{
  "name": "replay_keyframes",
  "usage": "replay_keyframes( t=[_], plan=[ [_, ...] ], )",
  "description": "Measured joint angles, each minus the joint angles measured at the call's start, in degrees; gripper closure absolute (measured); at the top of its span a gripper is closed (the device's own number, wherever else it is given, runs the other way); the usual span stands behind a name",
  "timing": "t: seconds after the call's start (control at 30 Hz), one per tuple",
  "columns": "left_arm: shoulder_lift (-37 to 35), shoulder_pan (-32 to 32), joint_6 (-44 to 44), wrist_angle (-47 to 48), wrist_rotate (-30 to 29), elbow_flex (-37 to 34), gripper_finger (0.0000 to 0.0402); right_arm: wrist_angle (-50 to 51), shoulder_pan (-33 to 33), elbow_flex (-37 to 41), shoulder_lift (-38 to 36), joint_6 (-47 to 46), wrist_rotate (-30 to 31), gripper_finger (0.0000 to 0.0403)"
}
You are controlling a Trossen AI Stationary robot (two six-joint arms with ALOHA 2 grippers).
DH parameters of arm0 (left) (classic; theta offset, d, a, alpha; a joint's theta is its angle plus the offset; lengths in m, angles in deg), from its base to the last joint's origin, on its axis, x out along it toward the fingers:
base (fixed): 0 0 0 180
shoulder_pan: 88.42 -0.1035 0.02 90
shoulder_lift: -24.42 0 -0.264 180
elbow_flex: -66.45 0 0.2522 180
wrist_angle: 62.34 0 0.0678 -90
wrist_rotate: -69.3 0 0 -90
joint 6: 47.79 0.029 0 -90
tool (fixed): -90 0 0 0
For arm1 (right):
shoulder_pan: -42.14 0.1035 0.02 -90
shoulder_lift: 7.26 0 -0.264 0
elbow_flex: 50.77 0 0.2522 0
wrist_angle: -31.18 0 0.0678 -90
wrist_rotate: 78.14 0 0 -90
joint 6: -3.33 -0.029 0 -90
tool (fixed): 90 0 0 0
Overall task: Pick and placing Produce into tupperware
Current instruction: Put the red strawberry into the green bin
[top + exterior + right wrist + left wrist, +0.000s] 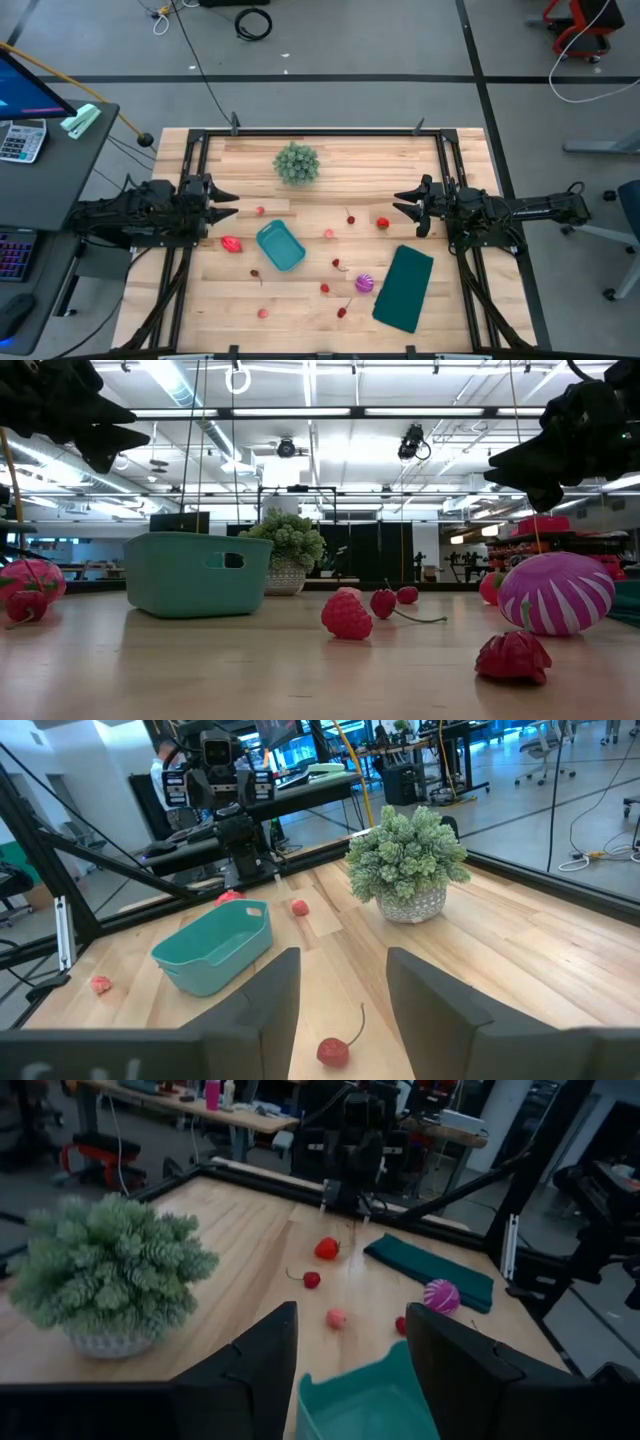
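Note:
The teal tupperware (pixel 280 245) sits open side up, left of the table's middle; it also shows in the low view (pixel 195 572). Small red and pink produce lies scattered around it: a larger pink-red fruit to its left, a cherry (pixel 350 219), a red piece (pixel 383 223) and others nearer the front edge. The purple round piece (pixel 364 284) rests beside the dark-green slab. My left gripper (pixel 228 205) hovers open above the table's left side, behind the tub. My right gripper (pixel 402 208) hovers open on the right, near the red piece, with a cherry (pixel 333 1050) ahead of its fingers.
A spiky green plant in a pot (pixel 297 163) stands near the far edge at the middle. A flat dark-green slab (pixel 404 288) lies at the right front. Black frame rails run along the table's left and right sides. Bare wood shows between the tub and the plant.

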Motion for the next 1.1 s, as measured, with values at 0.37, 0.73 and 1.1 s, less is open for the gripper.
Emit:
replay_keyframes(
  t=[0.37,0.73,1.1],
  plan=[
    [0.0,0.0,-1.6,1.2,0.0,0.0,0.0207,-0.7,0.0,0.0,0.0,-8.2,0.6,0.0243],
    [0.0,0.0,1.4,0.3,-0.5,0.0,0.0214,-4.0,-1.3,-1.8,0.0,-11.6,10.0,0.0243],
    [0.0,0.0,1.4,0.3,-0.5,0.0,0.0215,-20.8,5.8,-1.9,7.9,-21.0,2.8,0.0243]
  ],
)
